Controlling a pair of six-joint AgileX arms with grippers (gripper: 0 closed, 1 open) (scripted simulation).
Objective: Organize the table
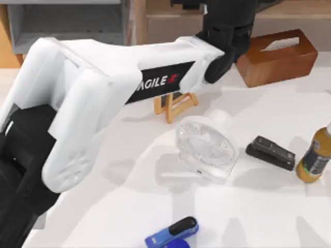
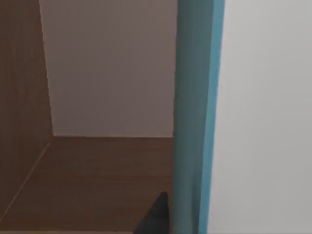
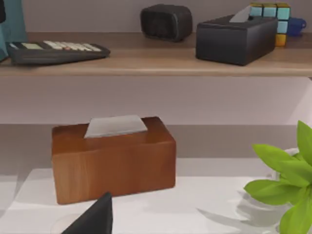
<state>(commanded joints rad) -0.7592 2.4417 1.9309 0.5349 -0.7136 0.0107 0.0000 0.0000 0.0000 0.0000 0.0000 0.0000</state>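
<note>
The left arm (image 1: 103, 88) is stretched across the table (image 1: 258, 212) to the shelf (image 1: 155, 20) at the back; whether its gripper is open or shut cannot be told. A tissue sheet is held in the slot of the wooden box (image 1: 276, 57), at the table's back right. A whitish, rounded object is mid-table, what it is and whether anything is inside it unclear. Open room is left between the black stapler (image 1: 270, 152), the bottle (image 1: 315, 157) at the right edge and the blue stapler (image 1: 173, 233) at the front edge.

A: The left arm (image 1: 103, 88) wears smooth white shells with rounded edges.

B: A black strip along one link carries white "AGILE" lettering with a red mark, and its wrist section (image 1: 227, 31) and lower housing are black.
</note>
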